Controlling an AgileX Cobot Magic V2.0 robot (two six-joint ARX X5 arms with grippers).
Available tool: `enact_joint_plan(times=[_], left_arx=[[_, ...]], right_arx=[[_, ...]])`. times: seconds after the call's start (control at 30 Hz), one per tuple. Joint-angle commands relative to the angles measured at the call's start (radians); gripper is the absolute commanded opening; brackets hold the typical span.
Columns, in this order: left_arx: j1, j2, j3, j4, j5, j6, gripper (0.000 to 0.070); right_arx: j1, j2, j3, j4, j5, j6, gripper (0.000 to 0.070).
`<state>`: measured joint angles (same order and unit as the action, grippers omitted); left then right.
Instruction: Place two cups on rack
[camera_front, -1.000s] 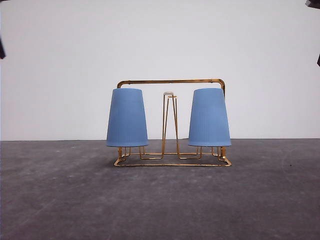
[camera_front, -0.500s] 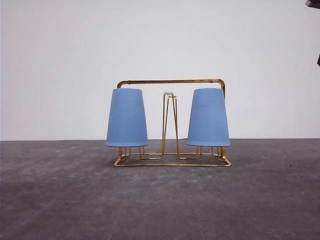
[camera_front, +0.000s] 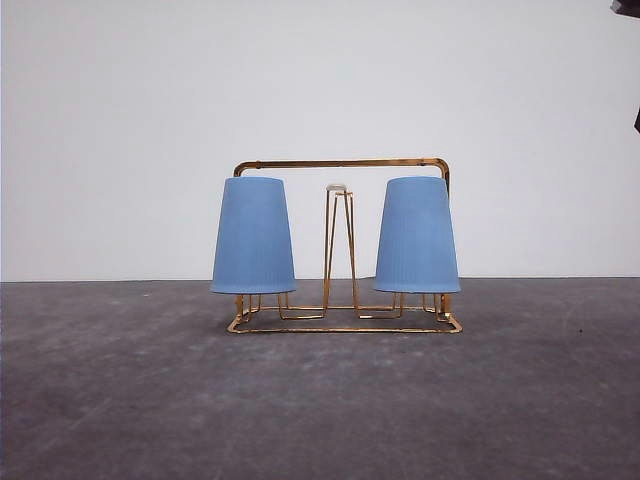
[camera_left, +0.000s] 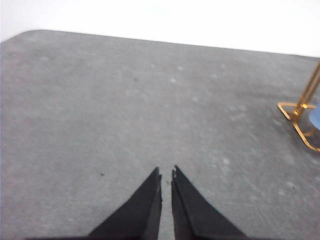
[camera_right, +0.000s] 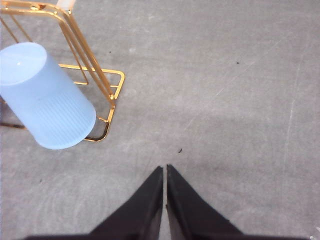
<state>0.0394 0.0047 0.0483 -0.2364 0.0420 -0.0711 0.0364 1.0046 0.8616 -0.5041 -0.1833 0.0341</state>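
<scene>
Two light-blue ribbed cups sit upside down on the gold wire rack (camera_front: 345, 325): the left cup (camera_front: 254, 236) on the left prong, the right cup (camera_front: 417, 236) on the right prong. The middle prong (camera_front: 338, 240) with its white tip stands bare between them. In the right wrist view the right cup (camera_right: 46, 97) and a rack corner (camera_right: 107, 95) lie off to one side of my right gripper (camera_right: 165, 170), which is shut and empty over bare table. My left gripper (camera_left: 166, 172) is shut too, holding nothing, with a rack corner (camera_left: 300, 112) at that view's edge.
The rack stands mid-table on a dark grey surface (camera_front: 320, 410), with a plain white wall (camera_front: 320, 90) behind. Open table lies in front of the rack and on both sides. Dark arm parts (camera_front: 627, 8) show at the front view's upper right corner.
The dark arm part at the front view's left edge has gone out of view. The cups and rack have stayed put.
</scene>
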Motion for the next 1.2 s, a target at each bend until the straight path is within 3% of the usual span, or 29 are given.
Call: enact_joint_plan(times=[0.0,0.73,0.8,0.87,1.03,1.17], left_arx=[[-0.017,-0.002,-0.01,-0.021,-0.003,0.005,0.0015],[-0.047,-0.002,-0.01,-0.018,-0.024,0.026,0.0015],[-0.047,-0.002,-0.01,-0.018,-0.024,0.026,0.0015],[-0.047,-0.002,-0.01,-0.018,-0.024,0.026,0.0015],[-0.046,-0.002,-0.01,-0.018,-0.024,0.026,0.0015],[-0.046,-0.002,-0.01,-0.018,-0.024,0.026,0.0015]], right_arx=[[0.0,0.007,0.01,0.01,0.001,0.01,0.0007],[0.0,0.007,0.01,0.01,0.0,0.01,0.0007],[0.0,0.005,0.01,0.024,0.023,-0.05,0.0007],[-0.005,-0.008,0.001,0.038,0.046,-0.061,0.0007],[-0.019,-0.132,-0.115,0.118,0.142,-0.072,0.0007],[-0.039,-0.324,-0.306,0.208,0.195,-0.069,0.0007]])
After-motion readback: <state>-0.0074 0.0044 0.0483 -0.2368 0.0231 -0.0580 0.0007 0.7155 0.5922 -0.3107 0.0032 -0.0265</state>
